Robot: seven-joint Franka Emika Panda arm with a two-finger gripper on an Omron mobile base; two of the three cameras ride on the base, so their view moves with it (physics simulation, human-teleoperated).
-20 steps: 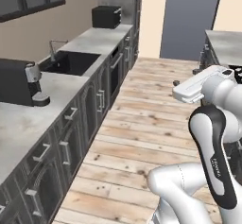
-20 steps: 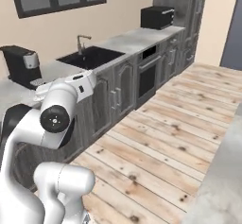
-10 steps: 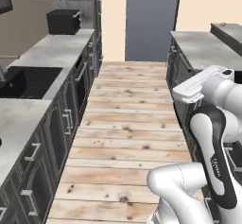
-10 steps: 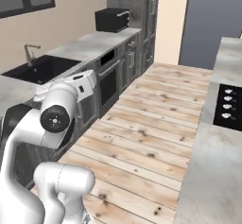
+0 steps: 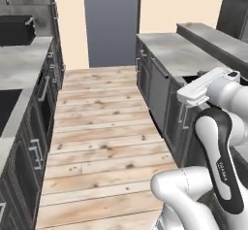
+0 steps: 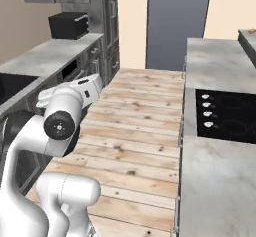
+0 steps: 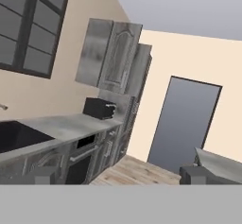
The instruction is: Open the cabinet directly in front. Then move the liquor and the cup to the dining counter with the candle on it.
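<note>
From the left base view, the arm rises at the lower right with the dining counter [image 5: 169, 52] running along its right side, wooden floor down the middle and a black microwave [image 5: 17, 30] on the far left worktop. From the right base view, the marble top shows its inset cooktop [image 6: 227, 116] at the right edge, with the arm folded low at the left. In the hand view, the cabinet [image 7: 111, 55] hangs high on the wall left of the doorway, its one visible door shut; the gripper [image 7: 116, 176] stands wide and empty. That door looks stiff and hinged, best hooked by a bar handle, which I can't make out from here
</note>
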